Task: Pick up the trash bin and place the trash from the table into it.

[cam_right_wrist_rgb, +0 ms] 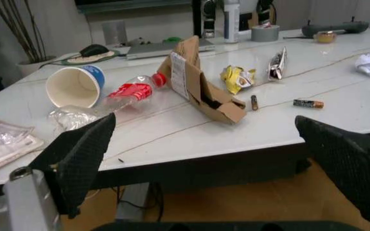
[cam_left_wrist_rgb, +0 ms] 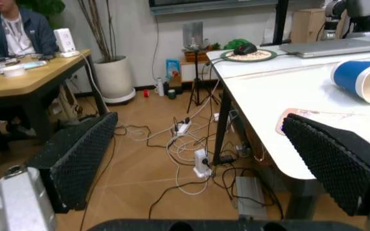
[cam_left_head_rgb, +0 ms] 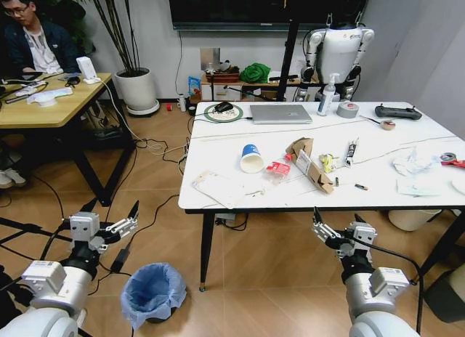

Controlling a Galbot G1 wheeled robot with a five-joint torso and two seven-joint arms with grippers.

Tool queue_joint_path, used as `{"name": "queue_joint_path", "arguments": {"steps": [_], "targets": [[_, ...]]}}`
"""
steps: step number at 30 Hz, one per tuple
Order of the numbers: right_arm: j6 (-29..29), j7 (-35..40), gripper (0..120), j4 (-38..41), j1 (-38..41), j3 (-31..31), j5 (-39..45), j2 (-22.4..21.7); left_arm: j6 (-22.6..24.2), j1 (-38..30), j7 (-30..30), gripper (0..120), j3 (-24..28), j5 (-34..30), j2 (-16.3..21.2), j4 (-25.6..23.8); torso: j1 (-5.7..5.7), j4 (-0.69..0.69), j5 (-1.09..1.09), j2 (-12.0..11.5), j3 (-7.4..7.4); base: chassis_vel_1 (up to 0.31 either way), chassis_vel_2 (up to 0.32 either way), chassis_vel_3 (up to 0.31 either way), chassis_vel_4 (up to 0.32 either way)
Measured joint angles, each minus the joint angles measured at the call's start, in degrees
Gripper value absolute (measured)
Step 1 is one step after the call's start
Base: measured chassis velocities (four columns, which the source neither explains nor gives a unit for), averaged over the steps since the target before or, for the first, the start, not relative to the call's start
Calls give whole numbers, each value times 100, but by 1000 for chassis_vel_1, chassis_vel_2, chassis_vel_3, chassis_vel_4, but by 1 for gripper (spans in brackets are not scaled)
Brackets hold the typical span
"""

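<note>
Both the left gripper (cam_left_head_rgb: 110, 219) and right gripper (cam_left_head_rgb: 340, 226) hover spread and empty; the trash bin (cam_left_head_rgb: 153, 293) sits on the floor near the table (cam_left_head_rgb: 218, 152)'s left leg; a reach might snag only its loose blue bag.

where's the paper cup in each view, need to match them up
Head view: paper cup lies on its side on the table, left of centre.
Left wrist view: at the right edge.
Right wrist view: at the left.
Shared landmark: the round mat with the mouse.
</note>
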Motion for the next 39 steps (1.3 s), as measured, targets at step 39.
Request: {"name": "queue_joint_path", "arguments": {"steps": [39], "targets": [[166,-106,100,-76,13,-43,-127,38,-126,82,-88,100,-69,238,74,197,-200,0,0,-448,-245,0,0,0,0]]}}
